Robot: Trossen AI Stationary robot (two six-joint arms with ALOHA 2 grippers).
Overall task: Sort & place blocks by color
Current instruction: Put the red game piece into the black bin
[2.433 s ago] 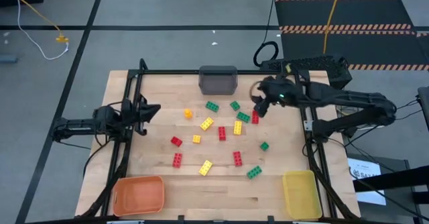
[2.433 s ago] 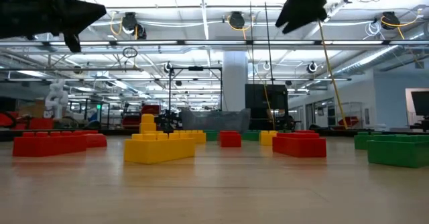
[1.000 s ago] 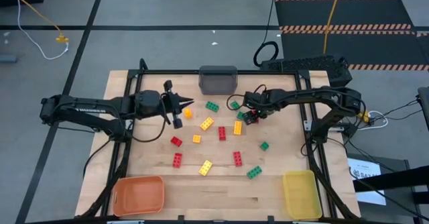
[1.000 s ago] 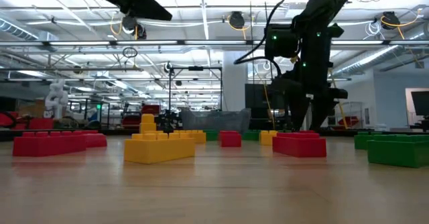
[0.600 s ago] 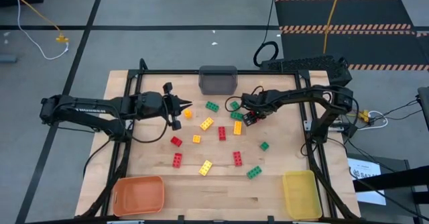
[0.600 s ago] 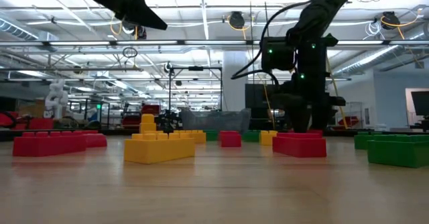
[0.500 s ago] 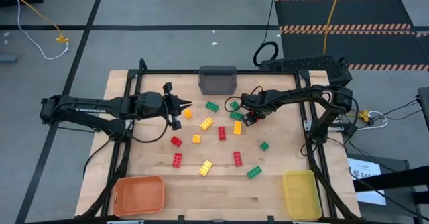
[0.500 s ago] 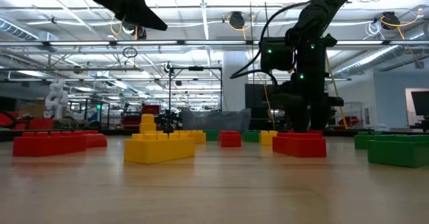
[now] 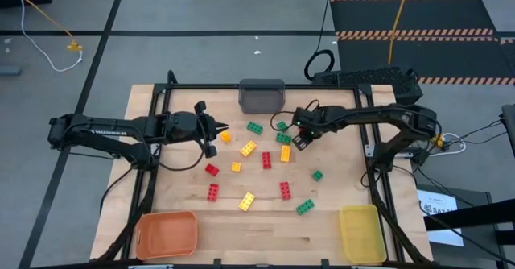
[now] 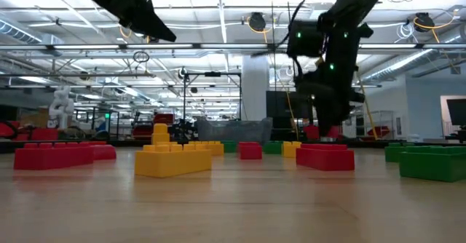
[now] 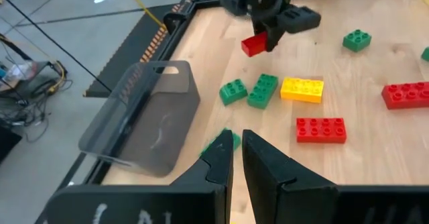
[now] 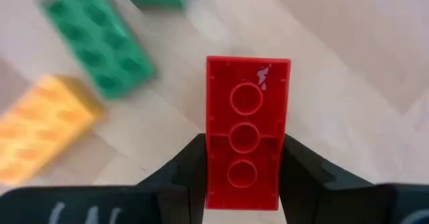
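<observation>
Lifted off the table since the earlier frames, a red brick (image 12: pixel 247 131) is now riding in the right gripper (image 9: pixel 300 139), which was down among the blocks a moment ago and is now rising above the far-right part of the scatter. Its jaws are clamping the brick across the narrow sides, the hollow underside facing the wrist camera. From the left wrist view the same red brick (image 11: pixel 255 45) is hanging clear above the wood, with two green bricks (image 11: pixel 262 90) and a yellow brick (image 11: pixel 301 89) lying just beneath it. The left gripper (image 9: pixel 219 129) is hovering at the far-left of the scatter, near a small orange block (image 9: pixel 226 137), its jaws closed on nothing. Other blocks are lying loose across the middle of the table (image 9: pixel 322 221); the orange bin (image 9: pixel 166 233) is sitting at the near left, the yellow bin (image 9: pixel 359 233) near right, the gray bin (image 9: pixel 261 97) at the far edge. Such a brick is probably light, stiff and smooth-sided, so a squeeze across flat parallel walls is suiting it best.
</observation>
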